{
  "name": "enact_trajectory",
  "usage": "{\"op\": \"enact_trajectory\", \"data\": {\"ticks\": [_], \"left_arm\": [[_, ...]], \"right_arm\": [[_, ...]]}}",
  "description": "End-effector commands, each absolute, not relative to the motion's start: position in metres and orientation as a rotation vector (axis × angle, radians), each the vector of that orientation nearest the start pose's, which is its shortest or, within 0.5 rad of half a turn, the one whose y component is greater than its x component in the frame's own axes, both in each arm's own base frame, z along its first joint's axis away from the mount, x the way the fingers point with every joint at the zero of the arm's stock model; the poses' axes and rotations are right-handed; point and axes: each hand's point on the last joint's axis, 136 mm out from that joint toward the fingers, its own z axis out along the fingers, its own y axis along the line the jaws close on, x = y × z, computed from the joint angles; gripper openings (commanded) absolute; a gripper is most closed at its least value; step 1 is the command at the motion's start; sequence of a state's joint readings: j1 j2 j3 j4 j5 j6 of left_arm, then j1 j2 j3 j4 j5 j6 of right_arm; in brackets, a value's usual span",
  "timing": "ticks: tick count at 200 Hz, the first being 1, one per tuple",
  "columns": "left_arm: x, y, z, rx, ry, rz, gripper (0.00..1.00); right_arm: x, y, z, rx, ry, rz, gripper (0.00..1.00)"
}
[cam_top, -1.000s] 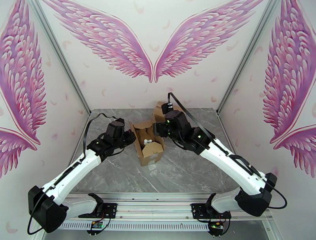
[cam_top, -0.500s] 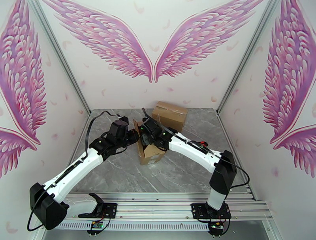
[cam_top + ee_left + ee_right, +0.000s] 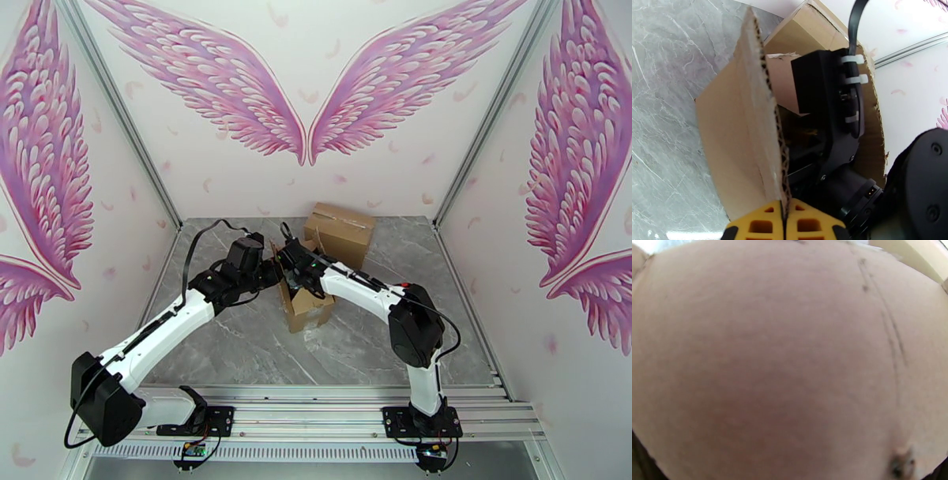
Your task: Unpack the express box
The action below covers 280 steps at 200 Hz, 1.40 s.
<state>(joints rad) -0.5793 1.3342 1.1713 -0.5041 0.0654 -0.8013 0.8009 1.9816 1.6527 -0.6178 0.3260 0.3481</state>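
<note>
One open box (image 3: 308,309), one closed box (image 3: 341,229), left gripper (image 3: 785,216) pinching one flap (image 3: 750,118)

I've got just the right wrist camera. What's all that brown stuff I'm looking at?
Observer: It's cardboard. The right arm reaches into the open box in the middle of the table.
Operator: Is anything holding the box?
Observer: Yes. The left fingers are pinched shut on its flap, and the flap stands up.
Operator: Is that the only box?
Observer: No. A shut box sits behind it, by the back wall.
</note>
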Motion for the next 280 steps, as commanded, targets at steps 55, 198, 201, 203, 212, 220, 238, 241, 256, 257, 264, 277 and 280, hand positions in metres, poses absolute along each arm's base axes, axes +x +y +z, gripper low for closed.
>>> {"op": "enact_trajectory", "data": {"ticks": [55,198,201,203,212,220,238,241,256,257,264,277,280], "left_arm": [[0.334,-0.191,0.244,-0.372,2.294,-0.819,0.00],[0.352,-0.135,0.260,-0.392,2.313,-0.619,0.00],[0.353,-0.132,0.259,-0.389,2.321,-0.607,0.00],[0.354,-0.129,0.259,-0.388,2.326,-0.599,0.00],[0.356,-0.119,0.257,-0.377,2.347,-0.568,0.00],[0.358,-0.109,0.252,-0.366,2.372,-0.542,0.00],[0.365,-0.083,0.256,-0.353,2.380,-0.448,0.00],[0.366,-0.079,0.256,-0.350,2.381,-0.436,0.00],[0.372,-0.065,0.257,-0.350,2.382,-0.425,0.00],[0.372,-0.064,0.256,-0.350,2.383,-0.424,0.00],[0.375,-0.058,0.255,-0.350,2.389,-0.420,0.00],[0.382,-0.053,0.254,-0.325,2.403,-0.441,0.00],[0.383,-0.052,0.254,-0.318,2.409,-0.443,0.00]], "right_arm": [[0.338,0.347,0.274,-0.469,2.051,0.524,0.00],[0.271,0.272,0.510,-0.300,1.431,0.774,0.00],[0.271,0.269,0.511,-0.293,1.434,0.763,0.00],[0.272,0.268,0.511,-0.290,1.438,0.754,0.00],[0.275,0.260,0.511,-0.276,1.453,0.718,0.00],[0.277,0.253,0.511,-0.272,1.464,0.682,0.00],[0.285,0.240,0.504,-0.281,1.502,0.561,0.00],[0.288,0.237,0.502,-0.281,1.513,0.536,0.00],[0.303,0.224,0.489,-0.288,1.586,0.428,0.00],[0.305,0.223,0.488,-0.288,1.591,0.425,0.00],[0.314,0.218,0.478,-0.293,1.632,0.414,0.00],[0.334,0.215,0.455,-0.294,1.724,0.433,0.00],[0.338,0.215,0.449,-0.289,1.745,0.437,0.00]]}}
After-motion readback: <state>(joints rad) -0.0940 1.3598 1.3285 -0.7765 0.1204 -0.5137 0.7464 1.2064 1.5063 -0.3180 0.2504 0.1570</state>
